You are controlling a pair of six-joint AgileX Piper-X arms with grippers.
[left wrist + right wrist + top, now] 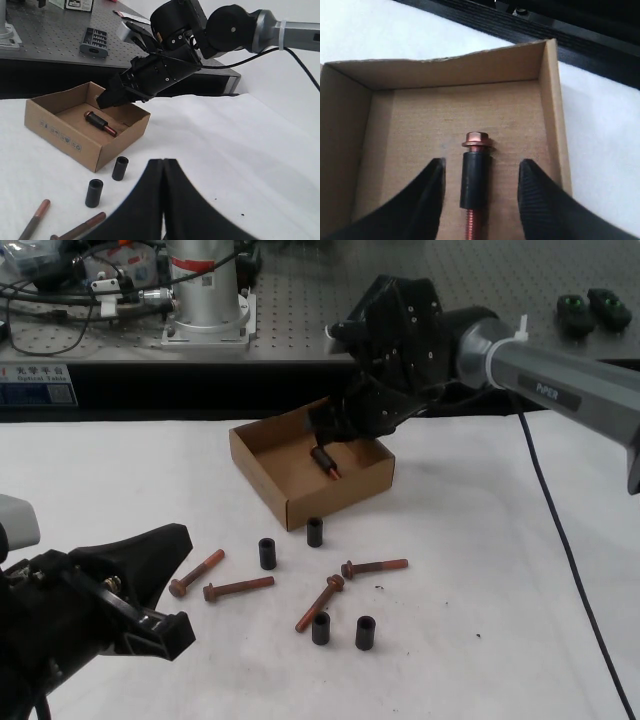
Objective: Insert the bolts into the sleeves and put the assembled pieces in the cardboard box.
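My right arm [560,380] angles down over the cardboard box [455,70]; my right claw [481,162], released, straddles 1 sleeved bolt [475,182] lying on the box floor, touching neither finger.

Four bolts [238,588], four sleeves [267,553], one assembly [325,462]

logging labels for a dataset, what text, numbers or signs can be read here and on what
Nothing reads for certain.
Cardboard box: printed symbols on its side wall, too small.
Right arm: short white print on its grey link, blurred.
Blue label on the bench edge: blurred.
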